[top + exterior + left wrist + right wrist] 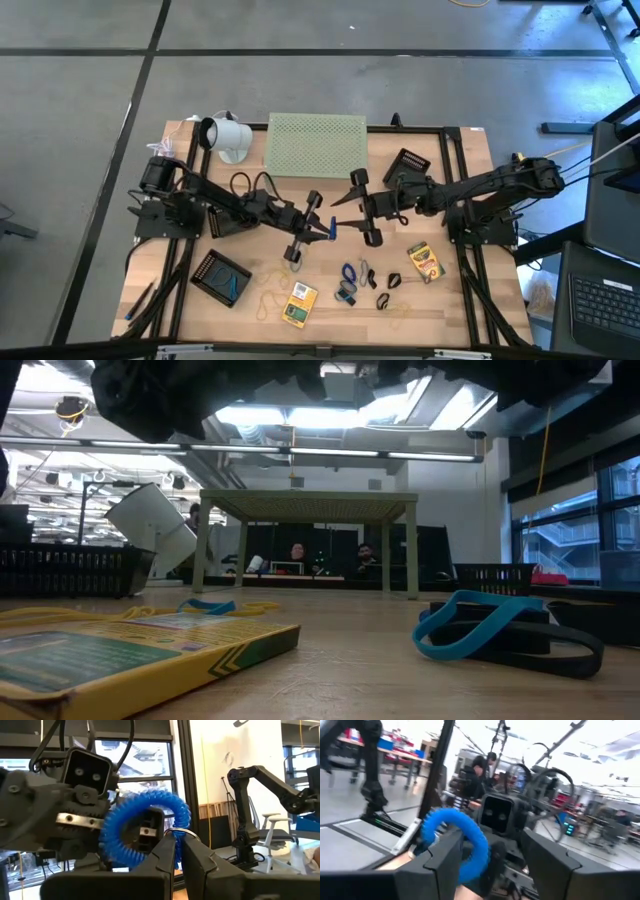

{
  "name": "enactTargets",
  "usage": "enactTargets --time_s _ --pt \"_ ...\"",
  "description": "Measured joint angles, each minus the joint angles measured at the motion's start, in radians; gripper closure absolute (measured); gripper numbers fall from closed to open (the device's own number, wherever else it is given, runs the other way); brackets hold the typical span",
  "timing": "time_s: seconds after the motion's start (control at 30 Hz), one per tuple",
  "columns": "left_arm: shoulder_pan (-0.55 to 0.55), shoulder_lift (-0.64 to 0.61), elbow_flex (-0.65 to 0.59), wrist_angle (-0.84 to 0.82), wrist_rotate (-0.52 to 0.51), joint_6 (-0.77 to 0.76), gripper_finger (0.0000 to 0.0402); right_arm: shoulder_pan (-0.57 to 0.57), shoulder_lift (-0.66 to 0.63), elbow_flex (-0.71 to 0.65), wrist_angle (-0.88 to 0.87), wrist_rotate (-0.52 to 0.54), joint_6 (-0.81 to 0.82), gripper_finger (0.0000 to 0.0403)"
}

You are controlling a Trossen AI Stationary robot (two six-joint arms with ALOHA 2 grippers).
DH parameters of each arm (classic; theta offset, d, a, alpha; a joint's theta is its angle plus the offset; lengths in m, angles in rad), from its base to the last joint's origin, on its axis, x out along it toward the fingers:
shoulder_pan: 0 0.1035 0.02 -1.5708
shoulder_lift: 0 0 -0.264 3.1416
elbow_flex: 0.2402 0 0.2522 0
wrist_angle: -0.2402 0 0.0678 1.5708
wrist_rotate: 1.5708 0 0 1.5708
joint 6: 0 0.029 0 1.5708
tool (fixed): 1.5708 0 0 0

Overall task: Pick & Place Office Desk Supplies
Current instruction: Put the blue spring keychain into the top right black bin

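A blue spiral coil loop with a small metal ring hangs in the air over the middle of the table, also seen as a blue spot from above. My left gripper is shut on it. My right gripper faces it from the table's right, part open; the coil arcs beside one of its fingers. Loose rubber bands and black clips lie flat on the near table; one blue band rests on a black clip. My left gripper pinches the coil at its metal-ring end between its two shut fingers. It comes nearly level from the table's left. The coil stands out beyond the fingertips, lifted clear of the table. My right gripper: I cannot tell whether its finger touches the coil.
A pale green perforated riser and a white cup stand at the far edge. A black mesh tray lies near left, a black basket far right. Two yellow-green card boxes lie near the front.
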Motion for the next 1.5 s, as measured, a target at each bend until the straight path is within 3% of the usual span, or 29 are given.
enactTargets --time_s 0.43,1.23,1.37,1.5 --pt "0.017 0.000 0.000 -0.001 0.000 -0.043 0.0387 0.011 0.019 0.020 -0.033 -0.038 0.031 0.0244" --pt "0.017 0.000 0.000 -0.006 0.023 -0.053 0.0387 0.010 0.060 0.020 0.001 -0.005 0.031 0.0250" --pt "0.017 0.000 0.000 -0.006 0.023 -0.055 0.0387 0.010 0.060 0.020 0.000 -0.005 0.031 0.0272" --pt "0.017 0.000 0.000 -0.005 0.023 -0.054 0.0387 0.011 0.061 0.020 -0.004 -0.009 0.030 0.0320"
